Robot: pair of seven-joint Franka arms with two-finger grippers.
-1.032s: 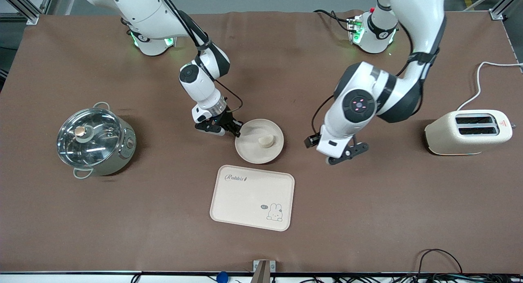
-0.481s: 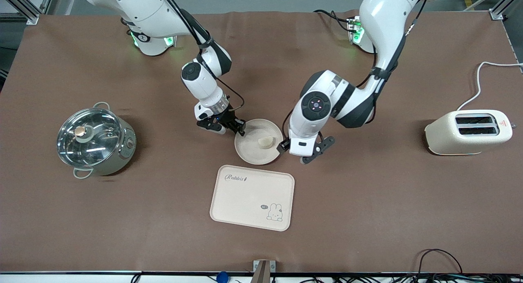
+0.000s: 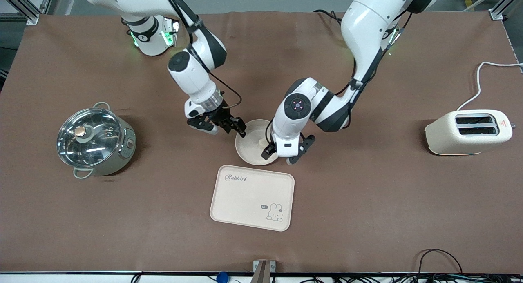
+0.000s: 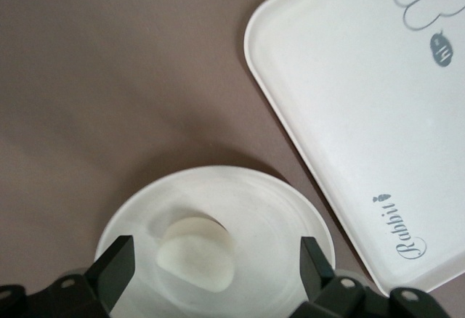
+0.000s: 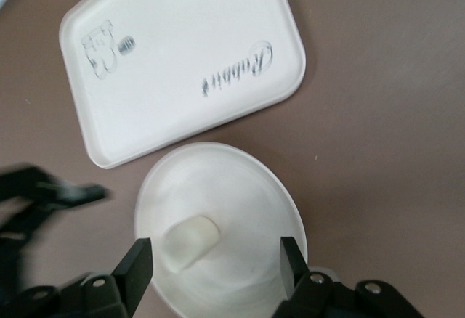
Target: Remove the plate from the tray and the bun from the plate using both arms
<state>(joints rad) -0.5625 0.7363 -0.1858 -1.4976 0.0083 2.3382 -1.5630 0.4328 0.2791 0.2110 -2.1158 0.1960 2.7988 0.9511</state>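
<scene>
The round cream plate lies mid-table, just farther from the front camera than the tray. The pale bun lies in it, mostly hidden under the left wrist. My left gripper hangs open low over the plate; in the left wrist view its fingers stand on both sides of the bun without touching it. My right gripper is open above the plate's rim toward the right arm's end. In the right wrist view the plate and bun lie between its fingers.
The rectangular cream tray with a rabbit drawing lies nearer the front camera than the plate. A steel pot with a glass lid stands toward the right arm's end. A cream toaster with its cable stands toward the left arm's end.
The left arm has swung in from the toaster's end and lowered its open gripper over the plate and bun. The right gripper has risen above the plate's rim and opened.
</scene>
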